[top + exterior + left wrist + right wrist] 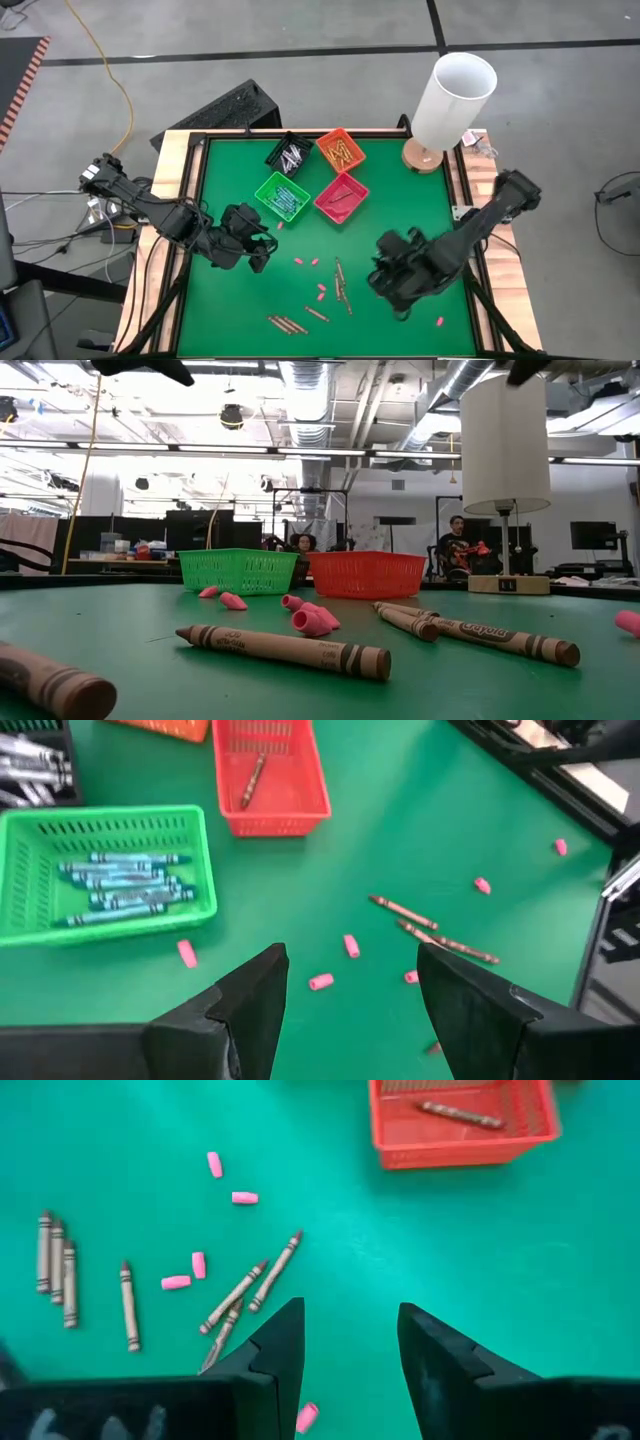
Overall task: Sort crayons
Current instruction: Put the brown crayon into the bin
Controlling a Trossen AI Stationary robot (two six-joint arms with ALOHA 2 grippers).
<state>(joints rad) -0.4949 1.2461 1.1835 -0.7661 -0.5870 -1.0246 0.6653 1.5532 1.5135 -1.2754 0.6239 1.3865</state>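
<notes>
Crayons [342, 285], light, stiff, round and likely to roll or snap, lie loose on the green bench [420, 215] between both empty, parted pincers, left [258, 250] and right [392, 290], and are best pinched mid-shaft across the wrapper.

Two dark arms (blunt black fingers [250, 1005]).

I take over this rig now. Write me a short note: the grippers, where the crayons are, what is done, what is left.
Left gripper: open, empty, above the mat near the green bin.
Right gripper: open, empty, beside the loose brown crayons.
Done: blue crayons in the green bin, one brown crayon in the red bin; the orange bin and black bin also hold crayons.
Left: the brown crayons on the mat, including three at its front edge.
</notes>
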